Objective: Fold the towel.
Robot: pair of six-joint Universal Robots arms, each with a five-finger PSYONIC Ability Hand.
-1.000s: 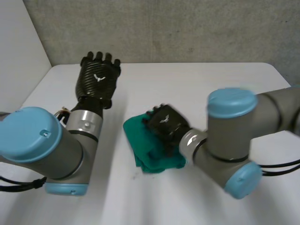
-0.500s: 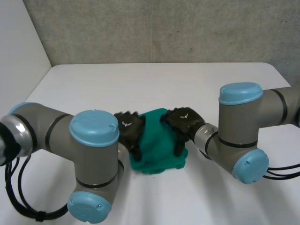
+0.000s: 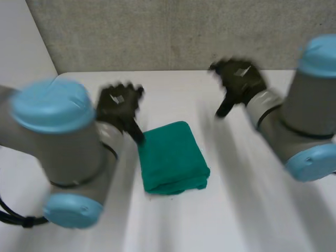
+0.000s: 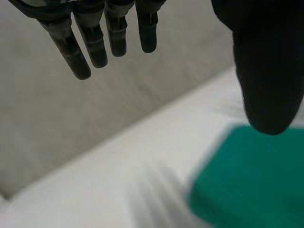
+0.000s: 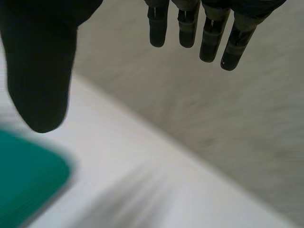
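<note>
Towel (image 3: 173,157): folded, centre frame, long axis top-to-bottom.
Left hand (image 3: 119,105): fingers straight, empty, just beside towel's upper-left corner; nearer.
Right hand (image 3: 239,79): fingers straight, empty, upper right, well apart.

Head view looks down, wrist views share towel (image 3: 172,157)

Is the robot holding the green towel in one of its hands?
No, the towel lies folded on the table, and the left hand and right hand are both open with nothing in their fingers.
</note>
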